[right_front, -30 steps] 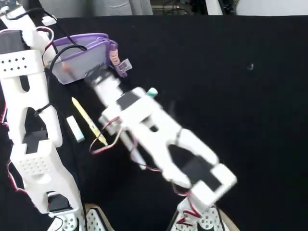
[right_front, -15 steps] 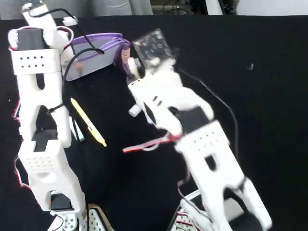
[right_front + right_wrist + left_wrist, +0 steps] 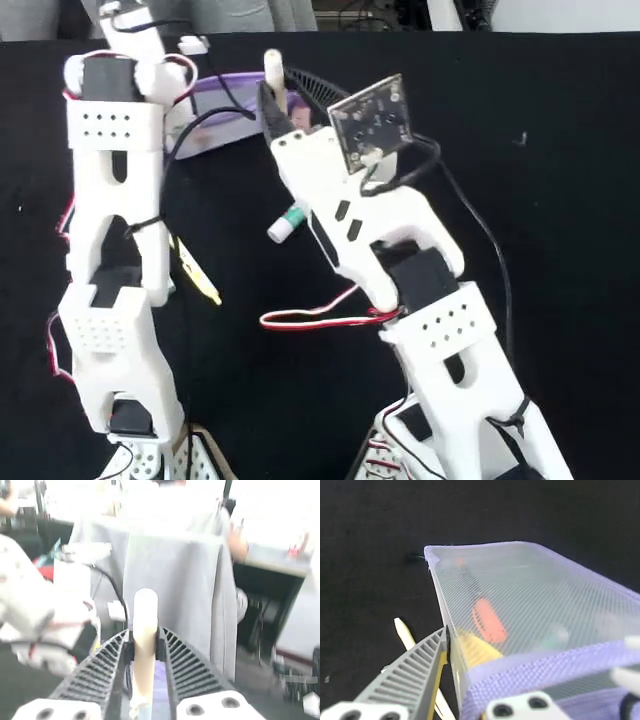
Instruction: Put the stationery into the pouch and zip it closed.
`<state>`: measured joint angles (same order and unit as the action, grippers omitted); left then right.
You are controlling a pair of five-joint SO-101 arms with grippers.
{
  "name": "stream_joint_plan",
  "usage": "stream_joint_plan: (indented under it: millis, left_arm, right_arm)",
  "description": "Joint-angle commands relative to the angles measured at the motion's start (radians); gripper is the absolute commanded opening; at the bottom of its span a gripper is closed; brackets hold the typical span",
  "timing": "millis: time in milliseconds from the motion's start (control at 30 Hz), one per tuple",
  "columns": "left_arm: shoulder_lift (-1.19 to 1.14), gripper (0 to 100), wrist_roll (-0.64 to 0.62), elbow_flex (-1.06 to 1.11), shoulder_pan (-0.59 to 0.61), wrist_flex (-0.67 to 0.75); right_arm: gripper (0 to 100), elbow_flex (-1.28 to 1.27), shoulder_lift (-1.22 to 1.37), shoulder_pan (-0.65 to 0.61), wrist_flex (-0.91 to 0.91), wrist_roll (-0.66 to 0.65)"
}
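left gripper (image 3: 452, 647) clamped on purple mesh pouch (image 3: 535, 605) rim, table's (image 3: 560, 200) 11 o'clock | right gripper (image 3: 145, 636) grasping cream pen (image 3: 144, 612) upright, lower end hidden | yellow pen (image 3: 200, 276) half-hidden behind left arm (image 3: 110, 200) | orange item (image 3: 489, 621) blurred inside pouch

1 pouch (image 3: 530, 595), 1 yel. pen (image 3: 200, 280), 1 cream pen (image 3: 144, 625), 1 grn-cap marker (image 3: 288, 222).

Part-hidden items.
Pouch (image 3: 225, 95) mostly behind left arm (image 3: 112, 190) and right arm (image 3: 360, 225); yellow pencil (image 3: 200, 280) top under left arm; pen (image 3: 145, 610) lower end buried in right gripper (image 3: 145, 633).
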<state>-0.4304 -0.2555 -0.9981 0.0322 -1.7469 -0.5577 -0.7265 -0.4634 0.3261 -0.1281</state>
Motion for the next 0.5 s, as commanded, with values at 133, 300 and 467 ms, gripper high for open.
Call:
stream_joint_plan:
  millis: [133,300,467]
  left_arm:
    - [0.025,3,-0.012,-0.051,-0.062,-0.011]
    - [0.025,3,-0.012,-0.054,-0.056,-0.011]
    - [0.025,3,-0.012,-0.048,-0.062,-0.011]
  right_arm:
    - [1.1,-0.016,-0.041,0.018,-0.247,-0.003]
    - [1.1,-0.153,-0.041,0.018,-0.468,-0.011]
    - [1.1,-0.331,-0.039,0.043,-0.807,-0.011]
